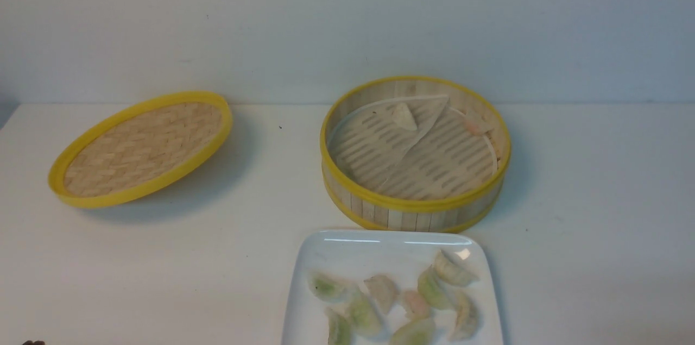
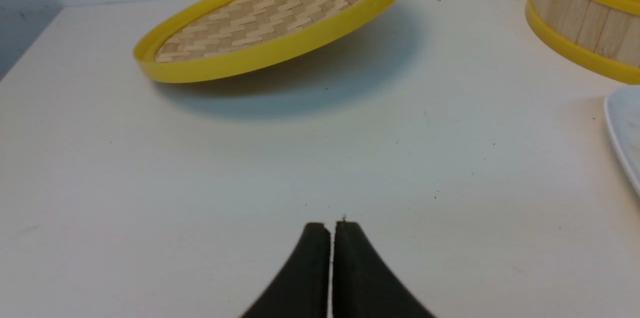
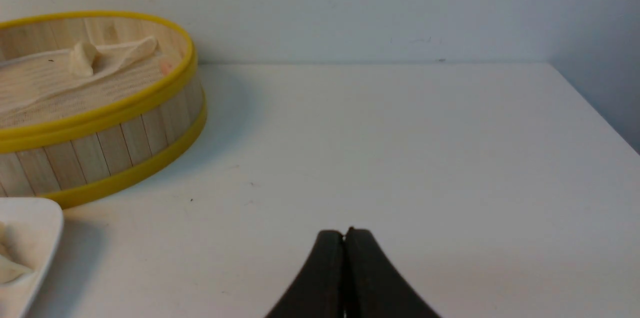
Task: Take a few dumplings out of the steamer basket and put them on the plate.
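The left gripper point(image 2: 331, 228) is clenched on nothing, its two black fingers point(image 2: 312, 268) pressed together with only a hairline seam between them, low over the bare white table point(image 2: 320, 157). Ahead of it and off to its left lies the woven bamboo lid point(image 2: 272, 20), yellow-rimmed and tilted, one edge lifted off the table. To its right, well apart from the tips, a corner of the white square plate point(image 2: 625, 127) and part of the steamer basket point(image 2: 585, 17) come into the left wrist view.

The right gripper point(image 3: 344, 234) is likewise clenched and empty, fingers point(image 3: 365, 273) meeting at the tips above the table. The steamer basket point(image 3: 100, 122) stands ahead of it and to its left, the plate's corner point(image 3: 30, 228) nearer and further left.

In the front view neither gripper can be made out. The green-filled dumplings point(image 1: 396, 301) lie on the plate point(image 1: 347, 258), scattered across its visible part, several touching each other, a pinkish one point(image 1: 415, 304) among them. The plate sits just in front of the steamer basket point(image 1: 415, 206), its far edge close to the basket's wall. Inside the basket the pale liner point(image 1: 391, 144) is folded over, with a whitish dumpling point(image 1: 404, 116) on it and a pink-tinted one point(image 1: 478, 125) by the far right wall.
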Tool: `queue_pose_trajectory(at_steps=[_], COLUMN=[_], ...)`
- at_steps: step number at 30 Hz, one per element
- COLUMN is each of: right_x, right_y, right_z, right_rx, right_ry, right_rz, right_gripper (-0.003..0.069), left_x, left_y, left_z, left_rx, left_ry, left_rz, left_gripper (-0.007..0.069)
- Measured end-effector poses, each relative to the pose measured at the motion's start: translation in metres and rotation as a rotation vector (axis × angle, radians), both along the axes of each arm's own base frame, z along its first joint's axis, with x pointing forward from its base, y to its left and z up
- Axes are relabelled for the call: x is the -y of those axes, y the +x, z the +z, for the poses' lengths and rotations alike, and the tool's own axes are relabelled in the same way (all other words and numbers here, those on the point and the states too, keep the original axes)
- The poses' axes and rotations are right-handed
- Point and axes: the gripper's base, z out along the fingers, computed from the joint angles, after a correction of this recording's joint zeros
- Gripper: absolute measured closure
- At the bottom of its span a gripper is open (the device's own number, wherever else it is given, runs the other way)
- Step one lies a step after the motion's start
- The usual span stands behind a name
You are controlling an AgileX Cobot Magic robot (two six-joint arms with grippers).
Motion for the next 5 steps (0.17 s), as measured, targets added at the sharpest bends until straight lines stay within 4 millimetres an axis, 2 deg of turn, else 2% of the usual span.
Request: queue_pose_trajectory(at_steps=[5], right_x=[0.0], right_y=[0.0], right_z=[0.0], right_rx=[0.0], right_ry=[0.0], right_rz=[0.0], right_gripper=[0.0673], left_x=[0.0], left_y=[0.0], left_z=[0.0], left_rx=[0.0], left_ry=[0.0], left_rz=[0.0], left_gripper=[0.0631])
